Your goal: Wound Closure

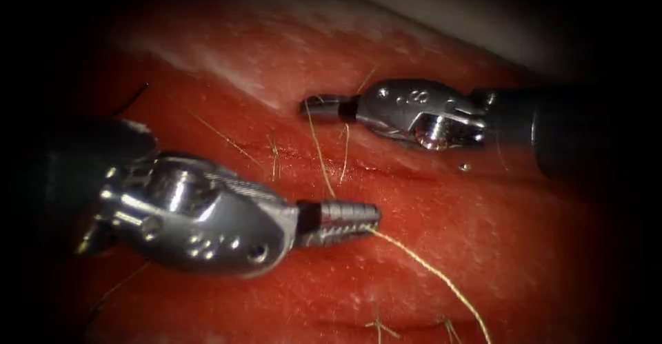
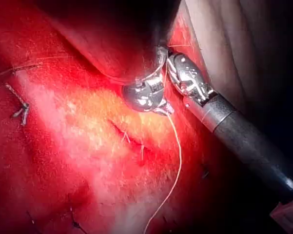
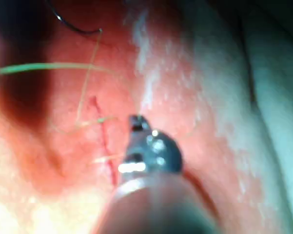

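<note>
My left tool (image 1: 345, 221) reaches in from the lower left with its jaws shut on the tan thread (image 1: 434, 275), which runs off toward the lower right. My right tool (image 1: 321, 105) comes from the upper right, jaws shut on the thread where a strand (image 1: 318, 154) drops toward the left tool. The cut (image 1: 386, 170) runs across the tissue (image 1: 524, 247) between the two tools. Neither tool holds the needle (image 3: 70, 27), which lies free on the tissue as a dark curve (image 1: 134, 96) far to the left. The left tool's tip (image 2: 163, 109) sits beside the right tool (image 2: 190, 84).
Short thread ends (image 1: 379, 327) from earlier stitches stick up near the front edge, and a knotted stitch (image 2: 19, 108) lies off to the side. A pale strip of tissue (image 1: 227, 61) runs behind the cut. The right tool's dark shaft (image 1: 586, 134) crosses the far right.
</note>
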Robot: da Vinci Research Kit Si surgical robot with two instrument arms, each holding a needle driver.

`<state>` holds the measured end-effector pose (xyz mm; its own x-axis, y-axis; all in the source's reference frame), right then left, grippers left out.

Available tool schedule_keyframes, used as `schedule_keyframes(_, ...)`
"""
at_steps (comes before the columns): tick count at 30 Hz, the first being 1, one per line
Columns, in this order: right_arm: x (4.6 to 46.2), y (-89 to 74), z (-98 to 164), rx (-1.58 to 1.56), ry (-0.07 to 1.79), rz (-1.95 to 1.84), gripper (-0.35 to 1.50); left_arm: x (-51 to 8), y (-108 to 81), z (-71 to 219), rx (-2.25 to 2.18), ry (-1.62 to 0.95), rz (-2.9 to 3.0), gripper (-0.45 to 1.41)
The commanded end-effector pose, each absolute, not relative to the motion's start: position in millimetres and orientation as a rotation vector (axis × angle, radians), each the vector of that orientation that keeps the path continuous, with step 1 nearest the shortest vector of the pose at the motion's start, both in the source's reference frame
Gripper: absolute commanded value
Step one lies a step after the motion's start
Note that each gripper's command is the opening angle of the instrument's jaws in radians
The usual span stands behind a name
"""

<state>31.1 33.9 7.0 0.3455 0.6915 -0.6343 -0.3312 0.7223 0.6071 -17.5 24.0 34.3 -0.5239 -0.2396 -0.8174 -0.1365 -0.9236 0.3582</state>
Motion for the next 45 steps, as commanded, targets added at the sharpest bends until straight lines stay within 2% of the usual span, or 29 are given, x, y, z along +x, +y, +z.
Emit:
schedule_keyframes(1,31.4,34.1,7,0.414,1.026,0.683,-0.35,-17.8,23.8,35,1.505,-0.567,-2.613,-0.35)
schedule_keyframes(7,28.6,33.4,5,0.412,1.068,0.698,-0.35,-12.7,24.6,38,1.412,-0.43,-2.606,-0.35)
schedule_keyframes(19,28.2,31.6,2,0.446,1.128,0.691,-0.35,-6.4,23.9,42,1.194,-0.336,-2.649,-0.35)
schedule_keyframes(21,28.2,31.9,1,0.436,1.158,0.665,0.19,-6.3,23.8,43,1.17,-0.342,-2.634,-0.35)
schedule_keyframes(22,28.2,31.9,1,0.436,1.158,0.665,0.19,-6.3,23.8,43,1.17,-0.342,-2.634,-0.35)
schedule_keyframes(23,28.1,32.3,0,0.425,1.174,0.647,0.68,-6.5,23.8,43,1.164,-0.349,-2.625,-0.35)
schedule_keyframes(24,28.1,32.6,0,0.411,1.182,0.654,0.93,-6.6,23.8,43,1.162,-0.352,-2.62,-0.35)
schedule_keyframes(26,27.9,33.2,-1,0.343,1.204,0.678,1.3,-6.7,23.8,43,1.152,-0.365,-2.601,-0.35)
schedule_keyframes(27,27.7,33.6,-1,0.318,1.199,0.693,1.38,-6.8,23.6,43,1.146,-0.371,-2.592,-0.35)
schedule_keyframes(30,27.2,34.1,-1,0.281,1.181,0.725,1.46,-7.0,23.4,42,1.136,-0.384,-2.573,-0.35)
schedule_keyframes(35,25.3,35.6,-1,0.238,1.187,0.79,1.46,-7.7,22.9,42,1.117,-0.399,-2.556,-0.35)
schedule_keyframes(36,25.0,35.9,-1,0.245,1.202,0.792,1.4,-7.8,22.9,42,1.117,-0.399,-2.55,-0.35)
schedule_keyframes(38,24.3,36.8,-2,0.26,1.226,0.775,0.88,-8.1,22.8,42,1.119,-0.403,-2.544,-0.35)
schedule_keyframes(40,24.2,37.3,-2,0.3,1.246,0.747,-0.1,-8.1,22.9,42,1.122,-0.406,-2.544,-0.35)
schedule_keyframes(41,24.4,37.5,-1,0.297,1.251,0.75,-0.35,-8.2,22.9,42,1.122,-0.406,-2.544,-0.35)
schedule_keyframes(45,26.6,39.3,0,0.258,1.278,0.782,-0.35,-8.7,23.1,42,1.134,-0.422,-2.546,-0.35)
